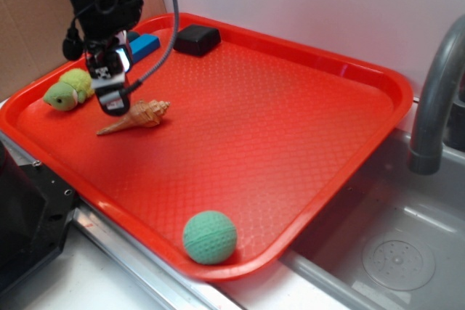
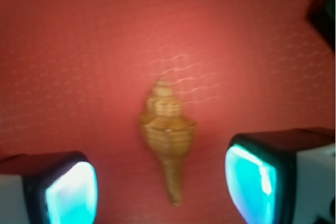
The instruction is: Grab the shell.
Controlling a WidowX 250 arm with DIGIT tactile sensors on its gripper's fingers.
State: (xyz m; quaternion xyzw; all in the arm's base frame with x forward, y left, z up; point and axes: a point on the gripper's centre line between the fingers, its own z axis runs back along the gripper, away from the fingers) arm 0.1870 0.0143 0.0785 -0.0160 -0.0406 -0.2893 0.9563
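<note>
Gripper [image 2: 160, 187] pointing down, fingers [image 2: 71, 192] spread wide apart, nothing between them.

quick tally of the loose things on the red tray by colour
Green: 2, plush turtle and ball
Tan-orange: 1, shell
Blue: 1, block
Black: 1, block
Dark teal: 1, thing partly hidden behind the gripper
Total: 6 on the tray

Wide open around the shell [image 1: 138, 115] on the red tray [image 1: 290, 136]. Bare tray on both flanks, fingers [image 2: 68, 190] spread, 1 per side, clear of it. Green plush turtle [image 1: 67, 90] just left, blue block [image 1: 143, 45] and black block [image 1: 197, 39] behind. Green ball [image 1: 210, 237] well apart, faucet [image 1: 436, 99] far right.
</note>
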